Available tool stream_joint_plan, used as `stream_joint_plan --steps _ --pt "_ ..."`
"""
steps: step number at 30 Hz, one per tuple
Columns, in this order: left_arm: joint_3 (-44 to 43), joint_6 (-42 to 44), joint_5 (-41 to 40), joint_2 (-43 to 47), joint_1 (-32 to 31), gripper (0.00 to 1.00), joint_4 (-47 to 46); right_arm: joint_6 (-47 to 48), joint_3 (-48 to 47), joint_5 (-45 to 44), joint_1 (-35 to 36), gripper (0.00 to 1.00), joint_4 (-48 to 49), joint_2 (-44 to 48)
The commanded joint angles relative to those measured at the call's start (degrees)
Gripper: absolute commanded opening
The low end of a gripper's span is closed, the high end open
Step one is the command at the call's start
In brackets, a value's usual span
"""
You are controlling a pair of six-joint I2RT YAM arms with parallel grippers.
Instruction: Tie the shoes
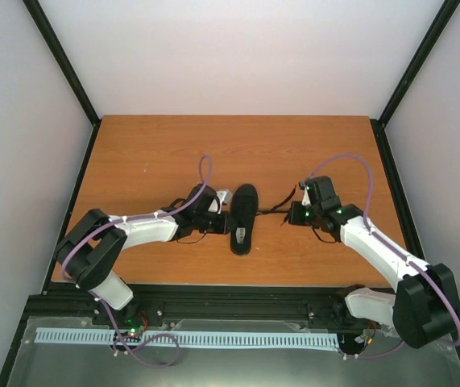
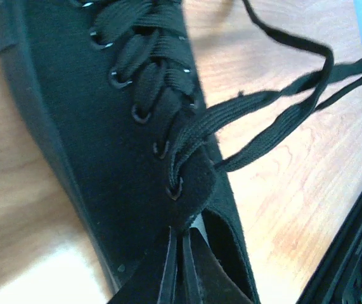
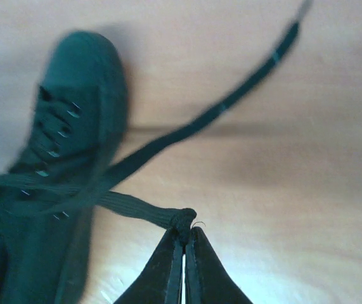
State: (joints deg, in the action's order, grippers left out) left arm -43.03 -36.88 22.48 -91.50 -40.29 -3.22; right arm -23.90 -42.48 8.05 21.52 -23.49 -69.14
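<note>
- Finding the shoe (image 1: 244, 218) lengthwise at the middle of the table (image 1: 173, 153), toe away from the arm bases, between the two grippers.
- Pressing against its left side with the left gripper (image 1: 220, 219), fingers clenched together on the edge of the upper just below the last eyelet.
- Pinching a bunched bit of one lace (image 3: 136, 212) in the right gripper (image 1: 292, 214), fingers squeezed tight on it, near the shoe's right side but apart from it.
- Stretching that lace straight from the top eyelets across to the right.
- Leaving the second lace end loose over the wood, trailing off to the right as well.
- Showing black all over: cloth upper, sole and flat woven laces, crisscrossed through small metal eyelets and untied.
</note>
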Motion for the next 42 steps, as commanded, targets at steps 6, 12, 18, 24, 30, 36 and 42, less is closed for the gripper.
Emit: stream_joint_plan --steps 6,12,18,24,30,36,42 --pt "1.31 -0.08 -6.8 11.67 -6.6 0.62 8.87 -7.34 5.6 -10.35 -0.07 0.68 -11.18 7.93" --pt "-3.74 5.43 -23.51 25.65 -6.43 1.0 21.43 -8.26 6.23 -11.08 0.01 0.93 -3.99 10.72" --pt "-9.9 17.0 -38.45 32.58 -4.16 1.0 27.0 -7.32 5.44 -12.39 0.01 1.0 3.54 9.16" --pt "-15.82 18.66 -38.95 34.19 4.74 1.0 28.72 -5.32 1.36 -8.38 0.01 1.0 5.86 0.45" --pt "-22.21 20.59 -24.27 31.85 19.92 1.0 35.4 -6.51 -1.29 -5.95 0.45 0.99 5.13 -9.32" --pt "-22.34 21.09 -30.08 29.99 24.29 1.0 37.3 -6.8 -1.11 -2.29 2.99 0.79 5.01 -14.2" --pt "-20.25 23.28 -39.6 29.16 24.39 1.0 39.31 -10.22 -0.63 -6.82 3.79 0.72 4.44 -16.77"
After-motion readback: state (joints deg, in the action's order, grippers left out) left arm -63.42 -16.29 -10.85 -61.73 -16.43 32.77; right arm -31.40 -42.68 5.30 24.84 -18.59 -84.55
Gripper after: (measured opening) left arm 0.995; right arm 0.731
